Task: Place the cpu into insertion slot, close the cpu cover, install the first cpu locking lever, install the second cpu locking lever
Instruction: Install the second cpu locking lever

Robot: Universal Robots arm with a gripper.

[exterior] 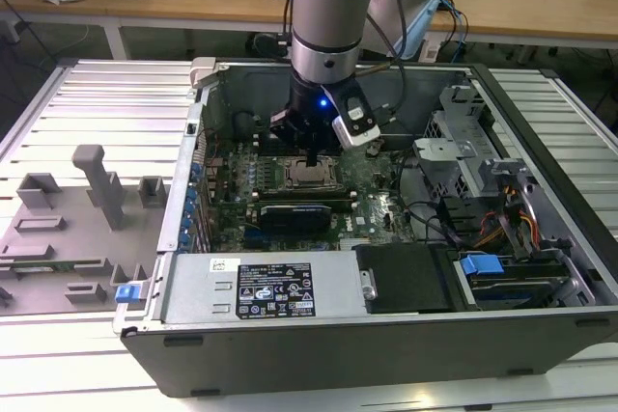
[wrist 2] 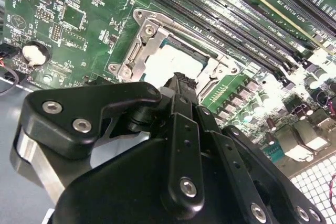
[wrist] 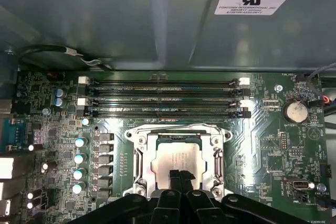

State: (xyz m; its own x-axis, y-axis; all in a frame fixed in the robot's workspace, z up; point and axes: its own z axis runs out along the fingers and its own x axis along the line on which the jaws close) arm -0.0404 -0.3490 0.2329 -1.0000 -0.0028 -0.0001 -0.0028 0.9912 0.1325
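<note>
The cpu [wrist: 176, 160] is seated in the insertion slot [wrist: 137, 167], framed by the cpu cover [wrist: 178, 131], apparently lowered. The claw [wrist: 178, 176] is clenched, tips directly over the cpu.

A ribbed, silvery worktop [exterior: 106, 103] is seen in the exterior view. An open computer case [exterior: 386, 335] is laid on its side directly on it, taking up the middle and the exterior view's right. A grey tray of moulded blocks [exterior: 68, 229] is set on the worktop just beside the case, at the exterior view's left.
</note>
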